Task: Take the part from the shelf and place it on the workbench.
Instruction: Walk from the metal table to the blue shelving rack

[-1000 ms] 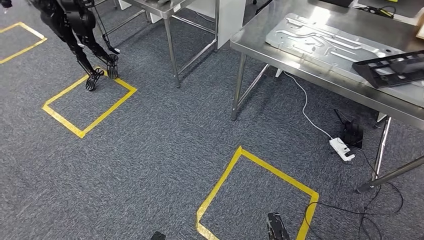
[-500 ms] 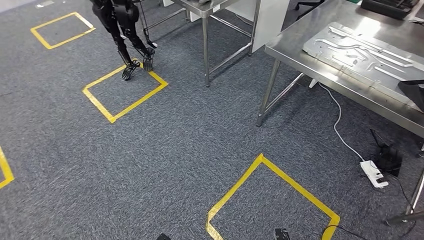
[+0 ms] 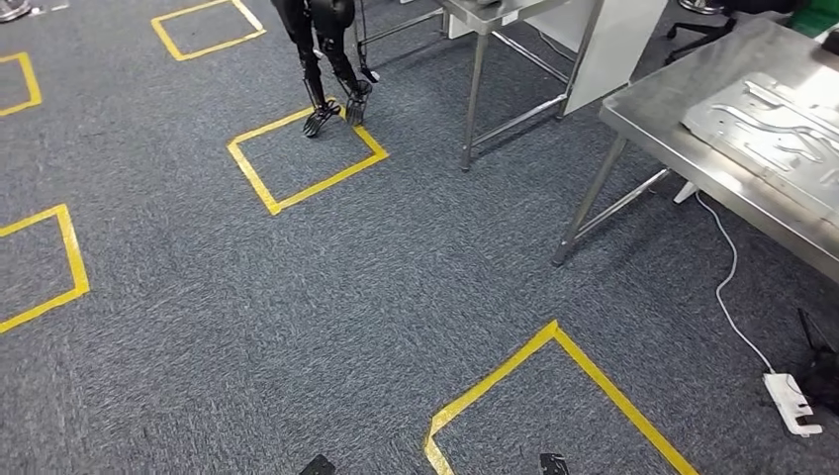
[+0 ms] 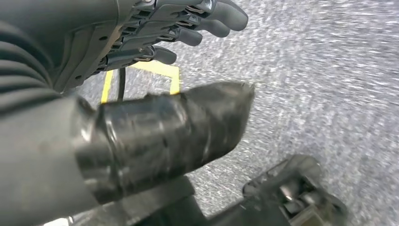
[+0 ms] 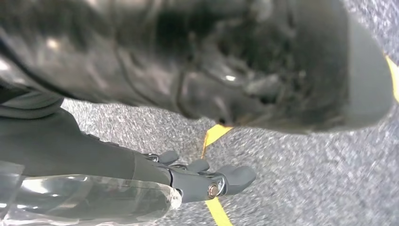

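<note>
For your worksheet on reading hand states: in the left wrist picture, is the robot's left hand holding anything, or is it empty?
Empty. The left hand hangs over the grey carpet with its fingers loosely extended and nothing between them.

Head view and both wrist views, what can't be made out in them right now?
- Head view: the steel workbench and the stamped metal panel on it run off the right edge.
- Head view: the other robot is cut at the top edge.
- Left wrist view: left hand, blurred.
- Right wrist view: right hand, grip unclear.
</note>
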